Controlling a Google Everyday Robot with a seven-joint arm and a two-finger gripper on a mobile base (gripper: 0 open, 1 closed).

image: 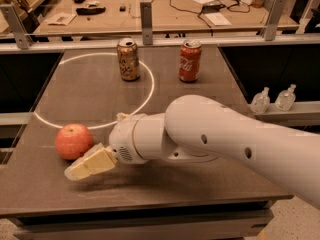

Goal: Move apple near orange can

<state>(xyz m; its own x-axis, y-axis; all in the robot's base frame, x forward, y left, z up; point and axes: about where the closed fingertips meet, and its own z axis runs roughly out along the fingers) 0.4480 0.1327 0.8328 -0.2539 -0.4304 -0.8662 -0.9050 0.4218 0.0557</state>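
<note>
"Where is the apple?"

"The apple (73,141) rests on the table (200,204) toward the near left corner. It lies just outside the white ring (151,86) marked on the top, on the side of the near edge."

"And the orange can?"

"The orange can (128,59) stands upright near the far edge, left of the middle and inside the ring. It is well apart from the apple. A red can (190,60) stands upright to its right, outside the ring, with a clear gap between the two."

"The gripper?"

"The gripper (77,170) is low over the table close to the near edge, just beside the apple on its right and nearer side. It points toward the near left corner. I cannot tell whether it touches the fruit."

"Open or closed?"

"It is open. The apple itself sits on the table."

"The arm?"

"The white arm (225,144) comes in from the near right corner and lies across the near half of the table."

"Anything else?"

"Two small clear bottles (272,100) stand on a ledge past the right edge. A wooden desk (165,19) with cables lies beyond the far edge."
</note>
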